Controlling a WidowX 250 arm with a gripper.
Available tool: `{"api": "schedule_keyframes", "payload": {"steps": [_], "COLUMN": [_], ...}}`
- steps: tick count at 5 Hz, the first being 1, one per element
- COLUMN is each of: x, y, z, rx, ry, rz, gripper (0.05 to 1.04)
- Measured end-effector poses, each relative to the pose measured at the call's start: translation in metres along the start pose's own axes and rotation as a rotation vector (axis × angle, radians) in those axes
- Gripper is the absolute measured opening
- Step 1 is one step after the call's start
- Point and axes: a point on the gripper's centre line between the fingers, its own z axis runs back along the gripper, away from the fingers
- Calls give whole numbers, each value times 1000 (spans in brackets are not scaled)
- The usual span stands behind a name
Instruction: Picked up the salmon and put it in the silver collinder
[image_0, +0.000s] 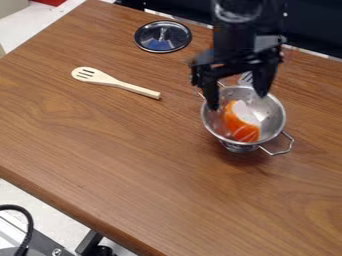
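Has a brown wooden bench (113, 160) slanting across most of the view, with darker grain streaks over the top and a thick edge along the lower left. Shows pale floor (41, 16) past the upper-left side, with something red (50, 1) at the top and a grey-beige shape (11, 6) in the corner. Turns nearly black behind the far edge. Includes a curved black cable (29, 226), grey equipment (48, 245) and a black support (87, 242) at lower left, against more pale floor. Looks fairly evenly lit.
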Motion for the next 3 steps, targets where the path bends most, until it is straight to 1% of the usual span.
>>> {"api": "schedule_keyframes", "payload": {"steps": [1, 2, 3], "x": [7, 10, 6], "y": [11, 31, 58], "z": [9, 14, 12], "rx": [-10, -3, 9], "ry": [-11, -1, 5], "rz": [-6, -21, -54], "gripper": [1001, 1000, 1001]}}
